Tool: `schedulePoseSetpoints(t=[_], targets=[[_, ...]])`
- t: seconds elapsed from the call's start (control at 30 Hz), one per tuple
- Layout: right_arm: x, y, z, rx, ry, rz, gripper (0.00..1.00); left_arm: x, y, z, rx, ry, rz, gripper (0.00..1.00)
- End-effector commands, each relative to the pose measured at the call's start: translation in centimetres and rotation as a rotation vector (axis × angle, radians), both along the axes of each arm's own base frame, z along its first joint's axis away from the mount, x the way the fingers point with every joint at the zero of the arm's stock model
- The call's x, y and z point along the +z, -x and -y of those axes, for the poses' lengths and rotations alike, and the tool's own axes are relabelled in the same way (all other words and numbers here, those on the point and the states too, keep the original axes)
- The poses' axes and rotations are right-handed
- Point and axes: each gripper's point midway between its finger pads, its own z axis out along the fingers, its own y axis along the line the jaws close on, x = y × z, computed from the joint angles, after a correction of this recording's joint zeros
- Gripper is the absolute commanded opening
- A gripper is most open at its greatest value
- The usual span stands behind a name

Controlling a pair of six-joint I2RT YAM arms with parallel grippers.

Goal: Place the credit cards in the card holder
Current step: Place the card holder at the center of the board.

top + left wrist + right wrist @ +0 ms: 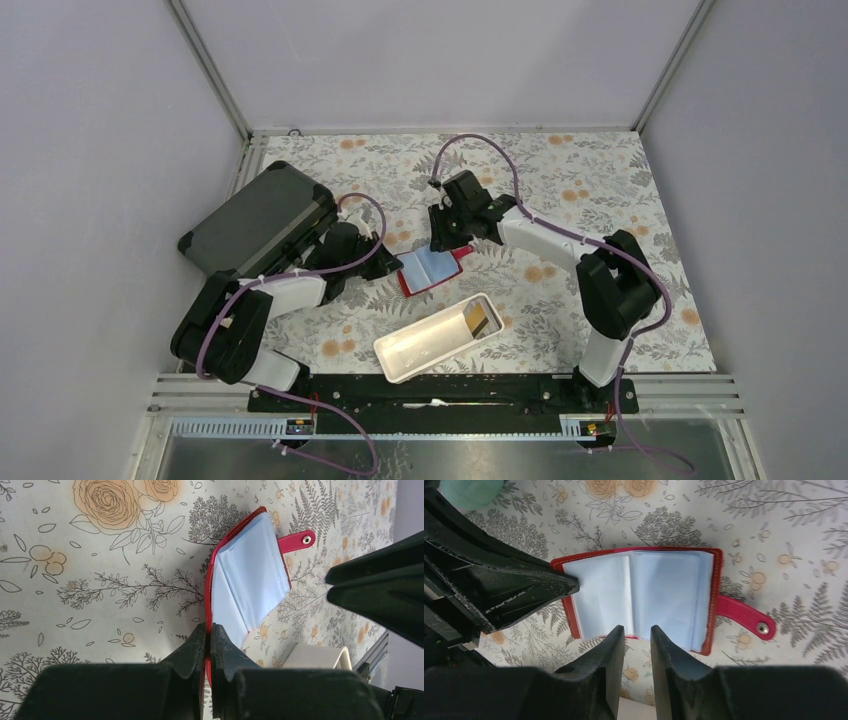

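The card holder (pixel 432 268), a small red wallet, lies open on the floral table with its snap strap (pixel 744 616) out to the side. Light blue leaves (pixel 659 595) fill its inside; I cannot tell cards from sleeves there. My left gripper (pixel 209 630) is shut on the red edge of the card holder (pixel 250 570). My right gripper (pixel 637 630) hovers over the card holder's (pixel 644 597) near edge, slightly open, with the wallet's edge and table showing between its fingers. A yellow-brown credit card (pixel 481 319) rests in the white tray.
The long white tray (pixel 420 345) lies just in front of the wallet, between the two arms. A big dark grey hard case (pixel 260 222) sits at the back left beside the left arm. Grey walls close off the table on three sides.
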Motion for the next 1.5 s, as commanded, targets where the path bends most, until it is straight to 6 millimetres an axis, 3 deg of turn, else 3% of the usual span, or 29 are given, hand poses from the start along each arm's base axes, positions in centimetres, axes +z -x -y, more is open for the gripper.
schedulePoseSetpoints(t=[0.0, 0.27, 0.47, 0.67, 0.83, 1.07, 1.47], targets=[[-2.3, 1.4, -1.7, 0.044, -0.064, -0.093, 0.32, 1.4, -1.8, 0.4, -0.033, -0.016, 0.065, 0.00], [-5.9, 1.2, -0.9, 0.020, -0.001, -0.114, 0.31, 0.6, -3.1, 0.1, -0.049, -0.103, 0.075, 0.02], [-7.6, 1.6, -0.1, 0.001, 0.030, -0.130, 0.31, 0.5, -3.7, -1.0, -0.018, -0.176, 0.085, 0.25], [-8.5, 1.9, 0.4, -0.026, 0.039, -0.145, 0.31, 2.9, -4.2, -1.3, 0.012, -0.185, 0.133, 0.51], [-8.7, 2.1, 0.5, -0.032, 0.042, -0.147, 0.31, 7.1, -4.4, -0.6, 0.057, -0.160, 0.226, 0.65], [-8.4, 2.0, 0.7, -0.041, 0.042, -0.139, 0.31, 11.7, -3.2, 3.1, 0.027, 0.002, 0.321, 0.64], [-7.5, 1.8, 0.6, -0.057, 0.028, -0.125, 0.31, 8.0, -3.2, 5.1, 0.061, 0.168, 0.222, 0.55]])
